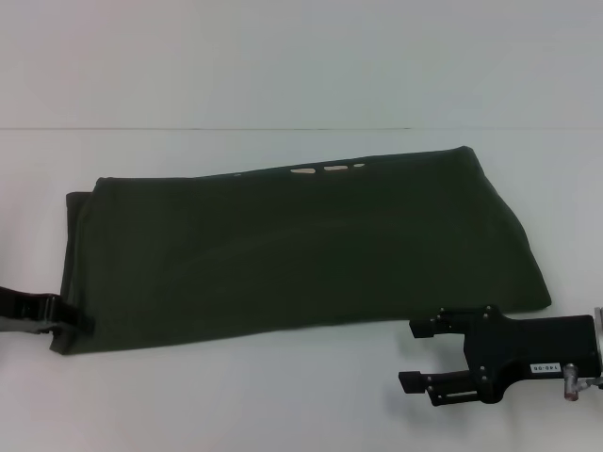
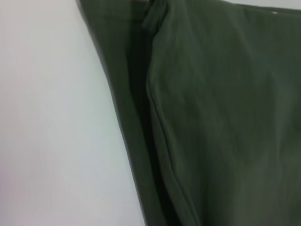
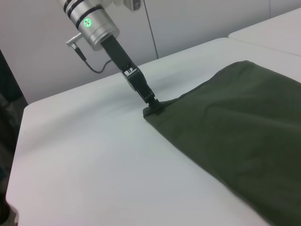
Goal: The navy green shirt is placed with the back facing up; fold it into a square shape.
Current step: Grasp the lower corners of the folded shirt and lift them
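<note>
The navy green shirt lies on the white table as a long folded band running left to right, plain side up. A bit of cream lettering peeks out at its far edge. My left gripper is at the band's near left corner, shut on the cloth; the right wrist view shows it pinching that corner. The left wrist view shows shirt layers and their folded edges. My right gripper hovers open just in front of the shirt's near right corner, holding nothing and apart from the cloth.
The white table extends in front of and behind the shirt. A seam runs across the tabletop beyond the shirt. In the right wrist view a wall stands behind the table's far edge.
</note>
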Tool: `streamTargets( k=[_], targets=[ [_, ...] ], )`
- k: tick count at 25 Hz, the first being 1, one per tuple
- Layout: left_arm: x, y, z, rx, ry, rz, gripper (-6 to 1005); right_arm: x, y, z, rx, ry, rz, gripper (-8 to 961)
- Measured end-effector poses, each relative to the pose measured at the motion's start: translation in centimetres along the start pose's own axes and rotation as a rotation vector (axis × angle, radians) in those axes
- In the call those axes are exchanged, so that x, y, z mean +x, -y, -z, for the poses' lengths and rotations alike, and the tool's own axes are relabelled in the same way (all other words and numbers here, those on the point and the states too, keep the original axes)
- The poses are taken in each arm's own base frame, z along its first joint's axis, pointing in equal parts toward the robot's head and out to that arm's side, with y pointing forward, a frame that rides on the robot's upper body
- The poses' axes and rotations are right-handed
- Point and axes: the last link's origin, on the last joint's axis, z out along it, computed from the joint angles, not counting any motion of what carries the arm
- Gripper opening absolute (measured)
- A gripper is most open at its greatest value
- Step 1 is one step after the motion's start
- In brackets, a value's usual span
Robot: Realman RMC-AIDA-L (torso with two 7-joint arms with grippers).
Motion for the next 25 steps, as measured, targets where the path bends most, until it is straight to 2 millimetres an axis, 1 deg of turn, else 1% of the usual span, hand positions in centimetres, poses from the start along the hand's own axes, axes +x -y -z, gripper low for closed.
streamTargets(
  k=[8,25],
  targets=[
    [0.2,-0.26,-0.21,0.007,0.01,-0.017,324,-0.13,0.11,-0.03,0.003,-0.001,0.003,837],
    [0.18,-0.19,-0.21,0.021,0.025,-0.029,44,-0.2,0.15,0.04,0.002,-0.001,-0.003,835]
  ],
)
